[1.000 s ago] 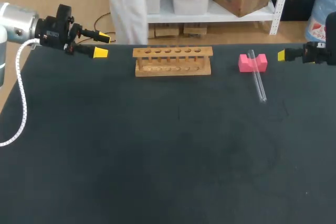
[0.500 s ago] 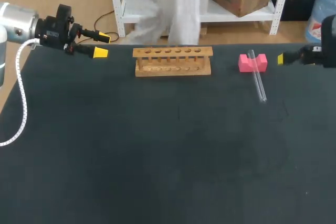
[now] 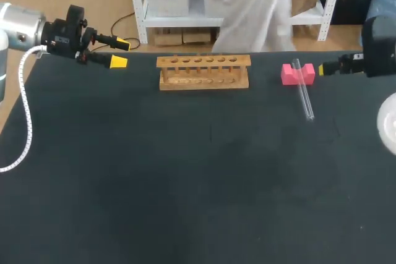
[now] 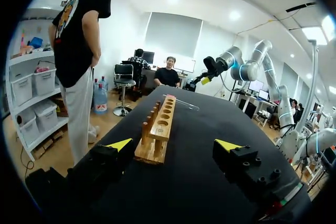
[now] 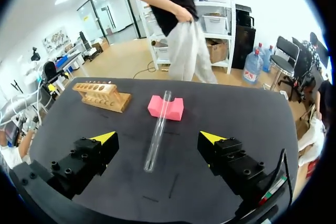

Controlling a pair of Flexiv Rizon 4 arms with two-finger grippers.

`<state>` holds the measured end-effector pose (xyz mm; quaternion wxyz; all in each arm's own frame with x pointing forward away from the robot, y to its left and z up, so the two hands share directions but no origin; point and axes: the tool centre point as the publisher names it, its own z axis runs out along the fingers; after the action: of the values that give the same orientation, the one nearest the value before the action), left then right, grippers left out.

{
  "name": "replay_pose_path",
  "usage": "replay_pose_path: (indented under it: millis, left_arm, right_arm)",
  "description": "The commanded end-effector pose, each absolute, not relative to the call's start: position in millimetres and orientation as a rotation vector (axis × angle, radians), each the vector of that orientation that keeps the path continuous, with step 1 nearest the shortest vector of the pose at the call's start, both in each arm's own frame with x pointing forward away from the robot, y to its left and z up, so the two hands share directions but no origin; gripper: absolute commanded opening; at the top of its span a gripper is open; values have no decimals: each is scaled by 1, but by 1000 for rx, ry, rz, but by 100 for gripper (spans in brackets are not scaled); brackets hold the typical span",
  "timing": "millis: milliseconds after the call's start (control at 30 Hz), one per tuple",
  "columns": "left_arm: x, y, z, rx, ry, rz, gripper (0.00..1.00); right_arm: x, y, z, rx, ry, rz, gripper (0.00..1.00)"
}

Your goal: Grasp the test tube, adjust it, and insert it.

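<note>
The test tube (image 3: 303, 94) (clear glass) lies on the dark bench (image 3: 185, 183), its far end propped in the notch of a pink block (image 3: 288, 75), right of the wooden rack (image 3: 204, 72). Left jaws stand wide open, holding nothing, by the bench's far left corner, rack ahead. Right jaws likewise spread and empty, just right of the block, tube ahead of them.

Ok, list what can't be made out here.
- Head view: the right fingers show one yellow tip; the other is out of sight.
- Left wrist view: the test tube, far beyond the rack, is too small to detail.
- Head view: the right arm is cut off by the edge.
</note>
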<state>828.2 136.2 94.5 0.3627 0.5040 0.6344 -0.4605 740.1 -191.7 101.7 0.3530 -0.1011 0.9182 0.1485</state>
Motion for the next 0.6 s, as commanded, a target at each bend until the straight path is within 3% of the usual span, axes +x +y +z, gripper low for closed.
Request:
replay_pose_path:
  millis: [33,600]
  left_arm:
    - [828,137,94,1299,1632,-1186,100]
    - [828,137,94,1299,1632,-1186,100]
  right_arm:
    - [750,-183,87,-96,2385,-99,100]
    - [777,-164,40,-172,2474,-214,100]
